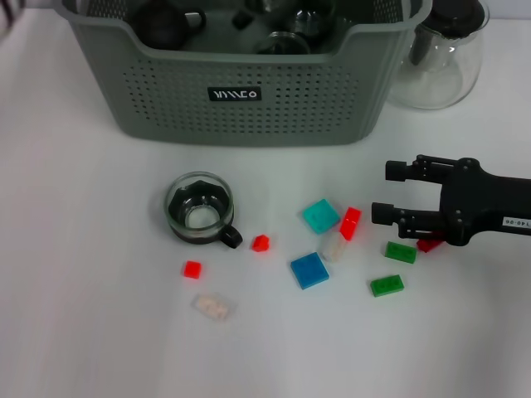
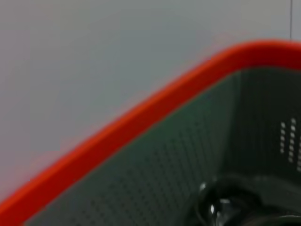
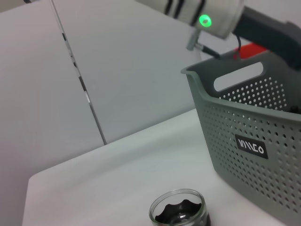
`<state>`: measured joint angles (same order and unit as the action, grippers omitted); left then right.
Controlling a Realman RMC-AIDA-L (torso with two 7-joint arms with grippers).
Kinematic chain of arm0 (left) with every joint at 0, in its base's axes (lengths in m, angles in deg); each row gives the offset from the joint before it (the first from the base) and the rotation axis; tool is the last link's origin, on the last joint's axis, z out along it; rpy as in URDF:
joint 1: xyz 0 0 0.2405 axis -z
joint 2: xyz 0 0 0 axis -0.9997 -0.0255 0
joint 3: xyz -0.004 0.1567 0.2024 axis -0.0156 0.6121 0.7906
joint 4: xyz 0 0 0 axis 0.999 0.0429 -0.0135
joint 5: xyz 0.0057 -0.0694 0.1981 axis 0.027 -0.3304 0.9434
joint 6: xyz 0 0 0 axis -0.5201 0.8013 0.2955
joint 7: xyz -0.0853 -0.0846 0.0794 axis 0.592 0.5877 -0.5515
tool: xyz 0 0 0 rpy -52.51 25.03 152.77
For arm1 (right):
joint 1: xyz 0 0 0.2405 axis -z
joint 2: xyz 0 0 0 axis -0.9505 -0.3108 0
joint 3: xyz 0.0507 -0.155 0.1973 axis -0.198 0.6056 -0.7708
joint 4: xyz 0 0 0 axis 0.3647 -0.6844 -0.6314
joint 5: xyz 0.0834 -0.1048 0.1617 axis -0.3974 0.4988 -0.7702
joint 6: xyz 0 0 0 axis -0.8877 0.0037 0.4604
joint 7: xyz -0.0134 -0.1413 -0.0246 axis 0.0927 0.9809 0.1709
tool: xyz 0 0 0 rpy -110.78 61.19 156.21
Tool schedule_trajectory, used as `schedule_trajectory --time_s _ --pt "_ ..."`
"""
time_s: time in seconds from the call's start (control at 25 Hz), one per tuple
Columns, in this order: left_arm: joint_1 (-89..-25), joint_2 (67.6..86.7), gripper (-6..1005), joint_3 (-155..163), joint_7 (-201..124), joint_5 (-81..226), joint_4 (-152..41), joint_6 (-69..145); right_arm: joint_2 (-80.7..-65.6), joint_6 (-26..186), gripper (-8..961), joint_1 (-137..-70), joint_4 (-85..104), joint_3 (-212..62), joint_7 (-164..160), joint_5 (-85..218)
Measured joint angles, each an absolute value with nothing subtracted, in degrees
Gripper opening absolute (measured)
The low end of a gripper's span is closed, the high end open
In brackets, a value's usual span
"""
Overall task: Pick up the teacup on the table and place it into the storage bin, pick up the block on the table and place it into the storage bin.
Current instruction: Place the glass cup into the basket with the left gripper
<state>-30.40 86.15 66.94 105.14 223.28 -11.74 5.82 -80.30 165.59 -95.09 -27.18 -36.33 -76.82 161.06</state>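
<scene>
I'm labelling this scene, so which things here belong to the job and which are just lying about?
Job:
storage bin
teacup on the table
blocks, such as the blue block and red block
right gripper, jaws open, beside the blocks

Lying about:
glass pot beside the bin

White table (image 1: 75, 332): bin (image 1: 249, 108), teacup (image 1: 199, 209), blocks (image 1: 309, 270).

The storage bin (image 1: 249, 95) carries a small black label (image 1: 234, 94) with white lettering, unreadable; the right gripper's (image 1: 383, 192) white tag (image 1: 515, 223) shows tiny illegible characters.
</scene>
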Motion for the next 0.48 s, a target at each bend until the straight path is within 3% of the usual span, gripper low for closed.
schedule_trajectory --time_s 0.48 --pt "-22.7 83.99 40 68.6 107.5 224.4 -26.9 8.2 -80.31 165.4 797 -95.3 -26.5 -36.3 -76.8 161.1"
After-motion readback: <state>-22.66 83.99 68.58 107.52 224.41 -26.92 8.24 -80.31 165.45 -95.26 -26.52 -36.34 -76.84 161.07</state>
